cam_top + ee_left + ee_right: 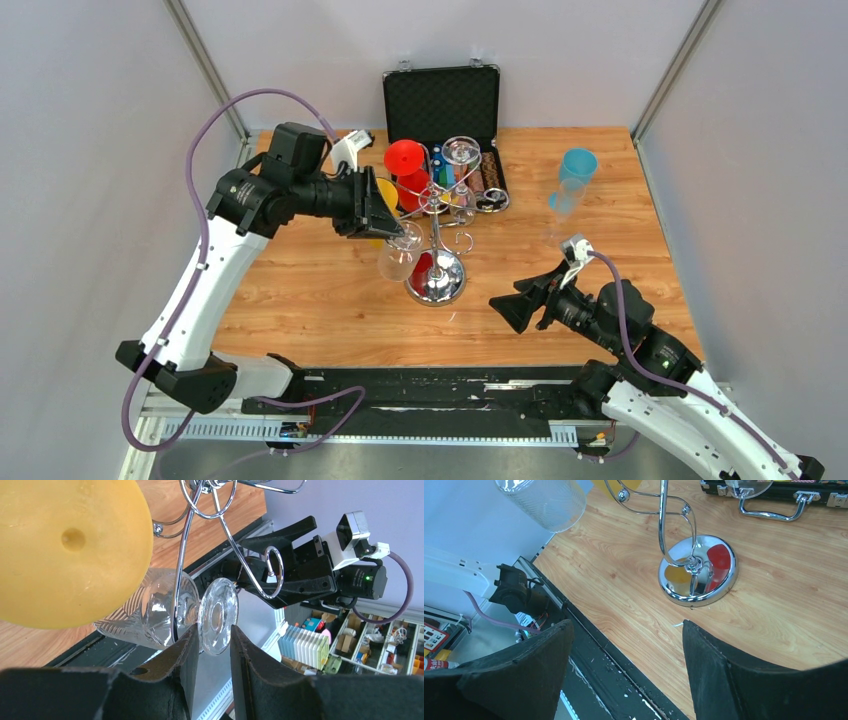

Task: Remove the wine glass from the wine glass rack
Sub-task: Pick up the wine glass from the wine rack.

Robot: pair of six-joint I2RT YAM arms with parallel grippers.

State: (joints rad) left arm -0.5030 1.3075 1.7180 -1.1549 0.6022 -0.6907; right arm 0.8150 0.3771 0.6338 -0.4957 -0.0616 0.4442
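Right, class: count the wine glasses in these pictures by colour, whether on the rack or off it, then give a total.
Clear: 2 (near clear glass, far clear glass)
Red: 1 (red glass)
Yellow: 1 (yellow glass)
Blue: 1 (blue glass)
Total: 5

Desk: light-brown wood-grain desk (pixel 300 300), rectangular top.
Middle: shiny chrome wine glass rack (pixel 436 277), upright on its round mirrored base, slightly toward 6 o'clock.
12 o'clock: black hard-shell chip case (pixel 441 100) at the far edge, lid raised, rows of coloured chips inside.
2 o'clock: translucent light-blue wine glass (pixel 576 170), upright near the right edge, well apart from the rack.
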